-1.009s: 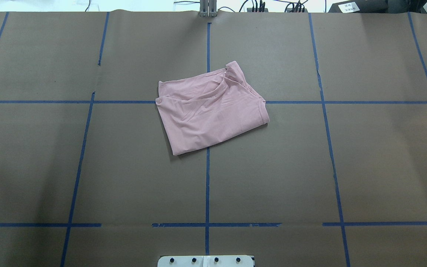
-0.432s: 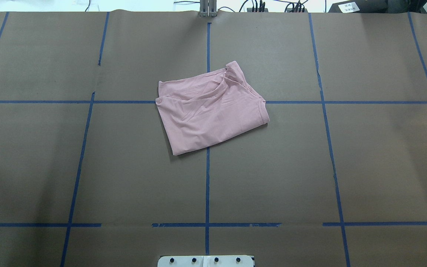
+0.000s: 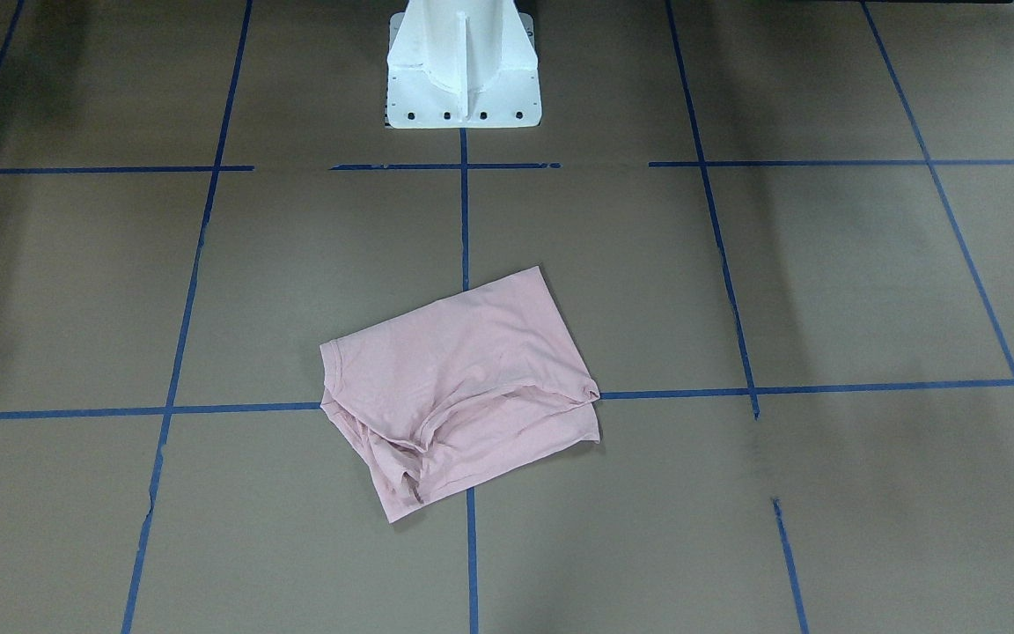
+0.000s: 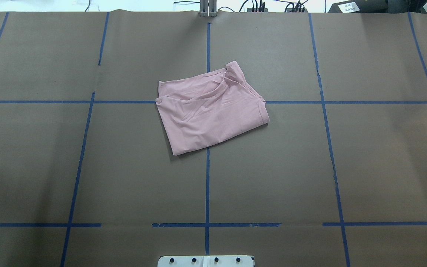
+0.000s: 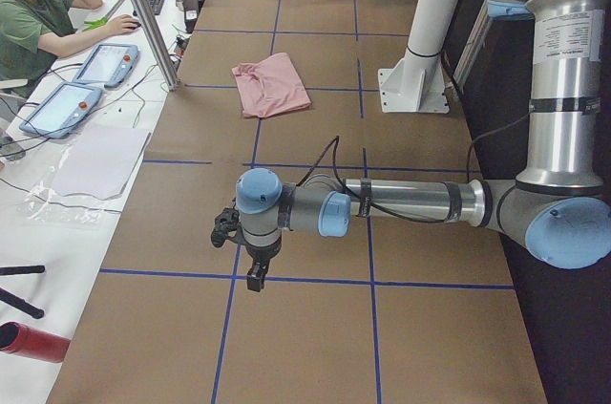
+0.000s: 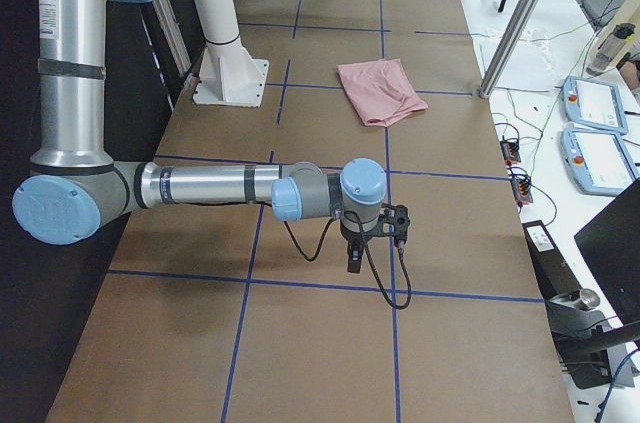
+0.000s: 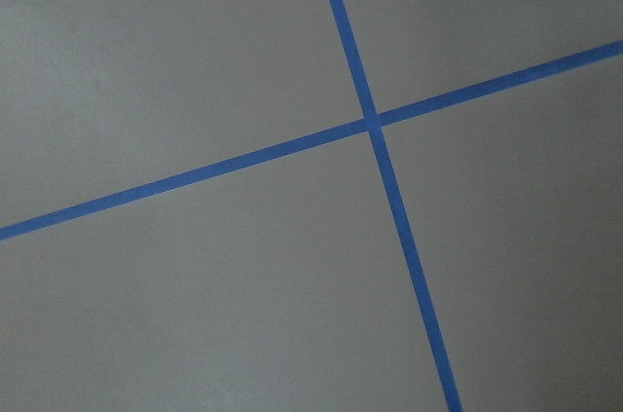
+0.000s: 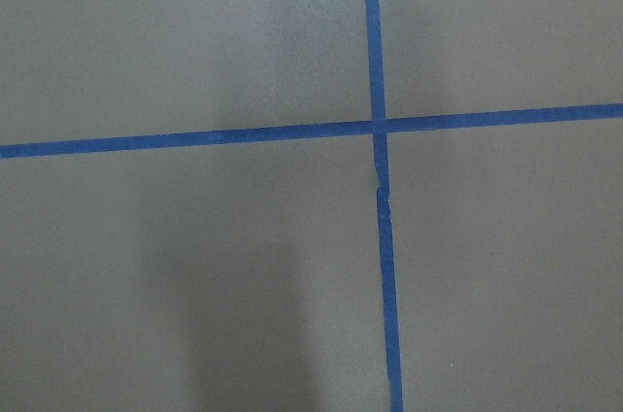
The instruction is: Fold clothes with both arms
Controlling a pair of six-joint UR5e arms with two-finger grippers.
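**Brown-paper table: shirt folded at centre, both arms parked out at the ends**

Brown paper covers the table (image 4: 347, 167), w/ a blue tape grid (image 4: 207, 185) on it. Pink T-shirt (image 4: 209, 111) lies flat near table centre, right on the crossing of the centre tape line and the far cross line. It's folded to a rough rectangle, skewed vs the grid. Smooth fold edge faces the robot. Layered, wrinkled edges are on the far side, and a hemmed edge is toward the robot's right. Nothing touches it.

Left arm (image 5: 401, 203) stretches out horizontally, low over the table end on the robot's left, well apart from the shirt. Left gripper (image 5: 254, 282) points down above the paper near a tape line. Seen only from the side cam, so can't tell if fingers are apart or together. Left wrist cam shows only paper and a tape crossing.

Right arm (image 6: 200, 186) mirrors it at the other end. Right gripper (image 6: 353, 265) also points down, clear of the shirt; finger state can't be told either. Right wrist cam: paper and a tape crossing.

White pedestal (image 3: 463, 70) sits at the robot-side edge on the centre line. Operator in green (image 5: 38, 22) sits at the side desk beside two tablets (image 5: 105, 65).
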